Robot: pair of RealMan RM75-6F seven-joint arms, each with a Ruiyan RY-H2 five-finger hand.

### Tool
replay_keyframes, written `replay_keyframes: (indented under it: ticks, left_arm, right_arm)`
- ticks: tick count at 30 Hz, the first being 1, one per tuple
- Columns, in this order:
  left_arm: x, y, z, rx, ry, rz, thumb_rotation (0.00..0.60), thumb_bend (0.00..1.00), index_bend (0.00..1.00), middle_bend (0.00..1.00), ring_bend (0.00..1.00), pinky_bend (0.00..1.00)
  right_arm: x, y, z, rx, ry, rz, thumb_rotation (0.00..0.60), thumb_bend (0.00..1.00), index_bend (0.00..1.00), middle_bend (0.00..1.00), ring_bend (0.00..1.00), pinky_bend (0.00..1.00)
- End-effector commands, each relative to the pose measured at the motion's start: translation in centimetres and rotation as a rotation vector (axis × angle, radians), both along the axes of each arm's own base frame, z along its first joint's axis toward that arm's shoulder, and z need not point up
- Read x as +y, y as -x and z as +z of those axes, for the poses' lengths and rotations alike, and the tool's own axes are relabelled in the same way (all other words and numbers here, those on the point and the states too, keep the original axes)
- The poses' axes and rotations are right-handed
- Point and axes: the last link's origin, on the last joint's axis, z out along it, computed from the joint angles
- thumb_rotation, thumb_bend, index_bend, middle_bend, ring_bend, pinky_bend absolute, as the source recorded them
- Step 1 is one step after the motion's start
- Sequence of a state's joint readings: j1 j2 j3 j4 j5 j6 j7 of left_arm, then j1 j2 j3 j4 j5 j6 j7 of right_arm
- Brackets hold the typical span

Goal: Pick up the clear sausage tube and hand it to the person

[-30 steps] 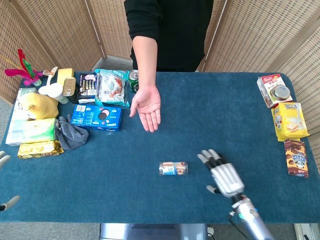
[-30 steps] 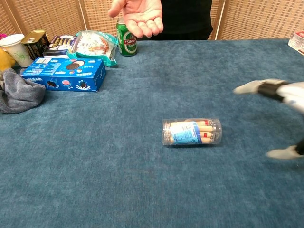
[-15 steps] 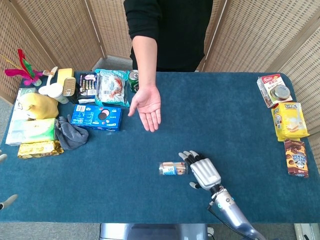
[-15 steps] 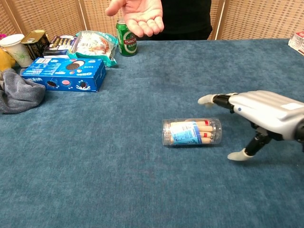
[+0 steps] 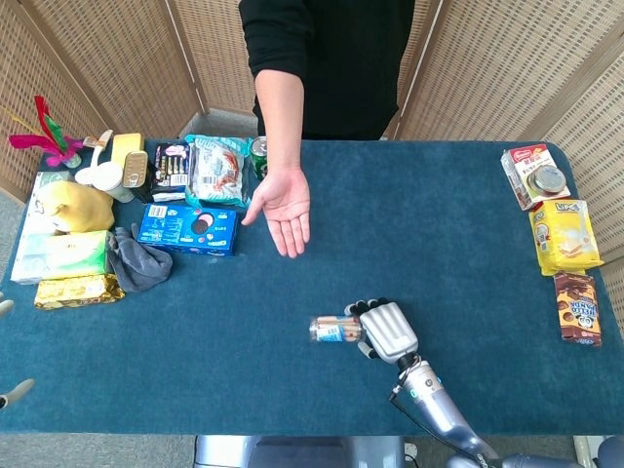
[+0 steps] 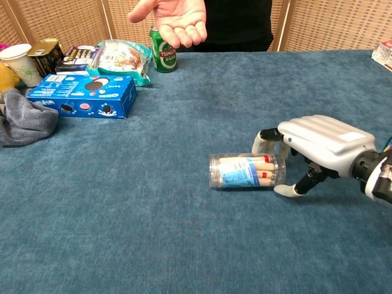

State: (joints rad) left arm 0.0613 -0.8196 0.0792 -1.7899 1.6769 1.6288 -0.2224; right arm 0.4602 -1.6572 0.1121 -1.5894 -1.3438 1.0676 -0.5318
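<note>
The clear sausage tube (image 5: pixel 336 329) (image 6: pixel 245 170) lies on its side on the blue table, its cap end towards my right hand. That right hand (image 5: pixel 387 331) (image 6: pixel 318 144) hovers palm-down at this end; its fingers (image 6: pixel 266 138) curve down behind the tube and its thumb (image 6: pixel 289 190) stands just in front, spread, not closed on it. The person's open palm (image 5: pixel 283 203) (image 6: pixel 173 15) is held out over the far side of the table. Only fingertips of my left hand (image 5: pixel 10 394) show at the left edge, apart and empty.
A blue cookie box (image 5: pixel 187 228) (image 6: pixel 82 95), grey cloth (image 5: pixel 136 261), green can (image 6: pixel 162 54) and snack packets (image 5: pixel 216 171) crowd the far left. Yellow and brown packets (image 5: pixel 564 237) line the right edge. Bare cloth (image 5: pixel 439 224) separates the tube from the palm.
My right hand has moved left and down, from clear of the tube to straddling its cap end. The tube has not moved. The person's palm shifted slightly left.
</note>
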Motion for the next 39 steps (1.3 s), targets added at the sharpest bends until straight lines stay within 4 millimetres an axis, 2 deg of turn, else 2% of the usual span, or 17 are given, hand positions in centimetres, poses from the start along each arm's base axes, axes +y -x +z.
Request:
replay_keyframes:
  ticks: [1,6,14,15,17,25,29,30,36,39]
  left_arm:
    - [0.0,0.0,0.0,0.000,-0.001,0.000,0.600,0.14,0.00,0.00,0.00,0.09]
    - [0.0,0.0,-0.1,0.001,0.002,0.000,0.600,0.14,0.00,0.00,0.00,0.09]
    - [0.0,0.0,-0.1,0.000,0.001,0.000,0.600,0.14,0.00,0.00,0.00,0.09]
    - [0.0,0.0,-0.1,0.000,0.003,0.000,0.600,0.14,0.00,0.00,0.00,0.09]
    - [-0.1,-0.1,-0.3,0.004,0.011,-0.003,0.600,0.14,0.00,0.00,0.00,0.09]
    - [-0.2,-0.1,-0.3,0.004,0.008,0.000,0.600,0.14,0.00,0.00,0.00,0.09]
    - [-0.1,-0.1,-0.2,0.004,0.010,0.003,0.600,0.14,0.00,0.00,0.00,0.09]
    - [-0.1,-0.1,-0.2,0.004,0.013,0.004,0.600,0.14,0.00,0.00,0.00,0.09]
    - [-0.1,0.0,-0.1,-0.001,0.013,0.004,0.600,0.14,0.00,0.00,0.00,0.09]
    - [-0.1,0.0,0.1,-0.006,0.006,0.006,0.600,0.14,0.00,0.00,0.00,0.09]
  right_arm:
    - [0.2,-0.3,0.4,-0.026,0.018,0.012,0.600,0.37,0.44,0.50,0.49,0.41]
    - [0.4,-0.7,1.5,-0.058,0.049,0.038,0.600,0.40,0.47,0.53,0.51,0.43]
    - [0.4,-2.5,6.0,-0.171,0.127,0.084,0.600,0.40,0.48,0.54,0.52,0.43]
    - [0.2,-2.9,7.0,-0.193,0.150,0.093,0.600,0.40,0.48,0.54,0.52,0.43]
    - [-1.6,-5.0,10.4,-0.241,0.253,0.135,0.600,0.40,0.48,0.54,0.52,0.44]
    - [-5.0,-8.5,13.6,-0.251,0.315,0.145,0.600,0.40,0.48,0.54,0.52,0.46]
    - [-6.8,-10.3,14.6,-0.214,0.353,0.163,0.600,0.40,0.48,0.54,0.52,0.46]
    - [-7.8,-11.4,14.7,-0.198,0.363,0.175,0.600,0.40,0.48,0.54,0.52,0.46]
    - [-10.5,-13.9,13.5,-0.177,0.354,0.118,0.600,0.41,0.49,0.54,0.53,0.47]
    - [-11.3,-14.5,12.7,-0.168,0.350,0.091,0.600,0.41,0.49,0.54,0.53,0.47]
